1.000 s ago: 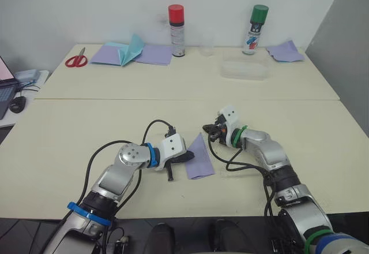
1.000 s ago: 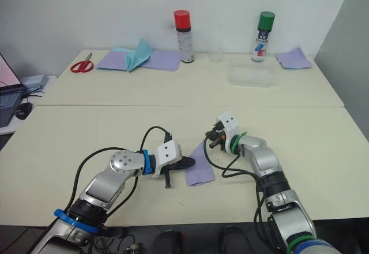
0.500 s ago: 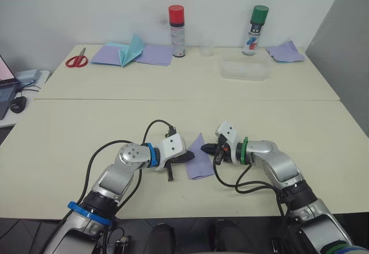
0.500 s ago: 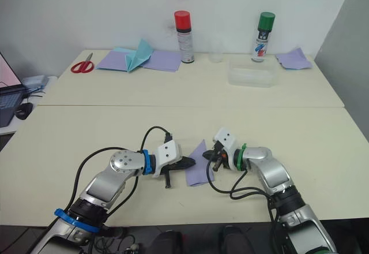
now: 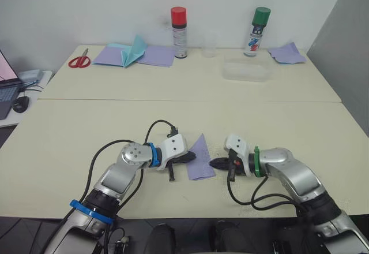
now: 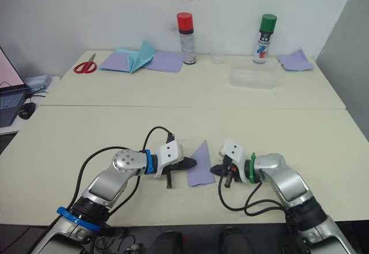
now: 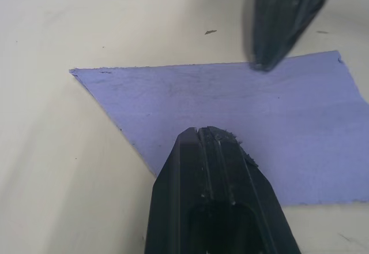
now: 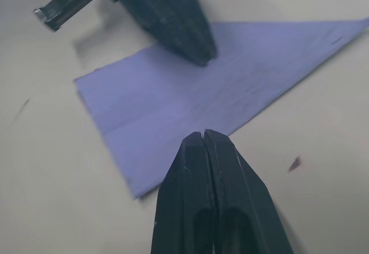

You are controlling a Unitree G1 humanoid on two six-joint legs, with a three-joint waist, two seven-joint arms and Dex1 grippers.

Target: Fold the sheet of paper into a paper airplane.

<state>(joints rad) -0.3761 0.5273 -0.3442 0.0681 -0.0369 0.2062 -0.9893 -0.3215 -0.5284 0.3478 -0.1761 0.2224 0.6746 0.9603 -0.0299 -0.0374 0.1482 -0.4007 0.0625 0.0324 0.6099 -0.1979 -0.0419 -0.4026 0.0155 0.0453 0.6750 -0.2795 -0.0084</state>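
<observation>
From the head views, the sheet of paper (image 5: 200, 157) is lying flat on the counter (image 5: 69, 138) between both grippers. In the left wrist view, the left gripper (image 7: 212, 135), closed and empty, is pressing its edge. In the right wrist view, the right gripper (image 8: 203, 138), closed and empty, is touching the opposite edge; pushing could slide or buckle the paper.

Both hands flank the sheet of paper (image 5: 199, 157); surrounding table (image 5: 86, 133) seems open.
</observation>
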